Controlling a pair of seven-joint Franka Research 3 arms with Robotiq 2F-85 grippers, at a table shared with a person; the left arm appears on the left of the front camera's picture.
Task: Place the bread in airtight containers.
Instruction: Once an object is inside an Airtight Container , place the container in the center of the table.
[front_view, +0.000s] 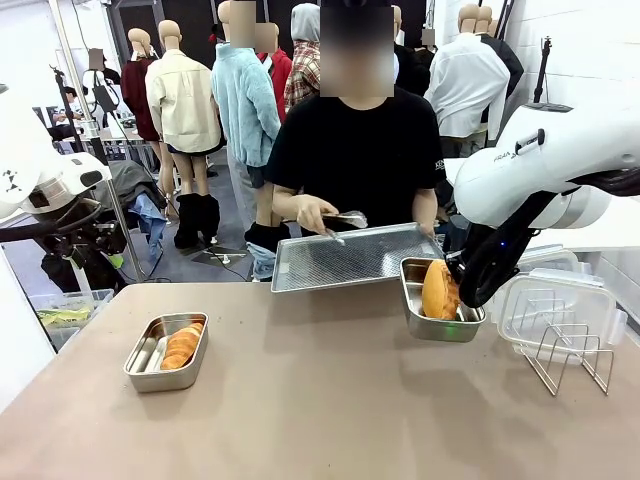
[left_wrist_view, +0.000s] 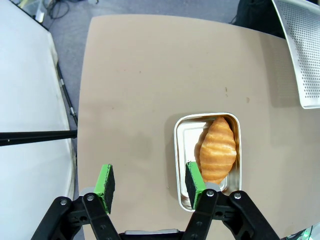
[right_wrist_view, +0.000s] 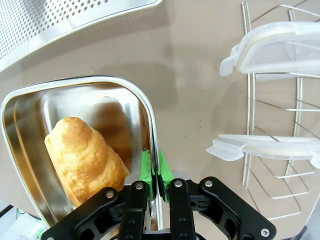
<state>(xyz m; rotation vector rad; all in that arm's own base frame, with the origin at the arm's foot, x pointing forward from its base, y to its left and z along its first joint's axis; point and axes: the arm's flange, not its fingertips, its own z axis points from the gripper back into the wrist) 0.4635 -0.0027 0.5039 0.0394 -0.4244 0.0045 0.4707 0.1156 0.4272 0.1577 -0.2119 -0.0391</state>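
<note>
Croissant roll (left_wrist_view: 217, 149), ridged golden, smooth orange bun (front_view: 438, 290), tilted in steel pan (front_view: 440, 332)

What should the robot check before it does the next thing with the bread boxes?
1. Ridged golden croissant roll inside left stainless-steel pan: ok.
2. Smooth orange-brown bun inside right stainless-steel pan: ok.
3. Right pincer shut on that pan's wall: ok.
4. Left pincer open high up to the left of the roll's pan: ok.
5. Clear white-rimmed plastic lids on pans: not ok, both sit on the wire rack.
6. Held pan flat on table: not ok, it is lifted off the table.
</note>
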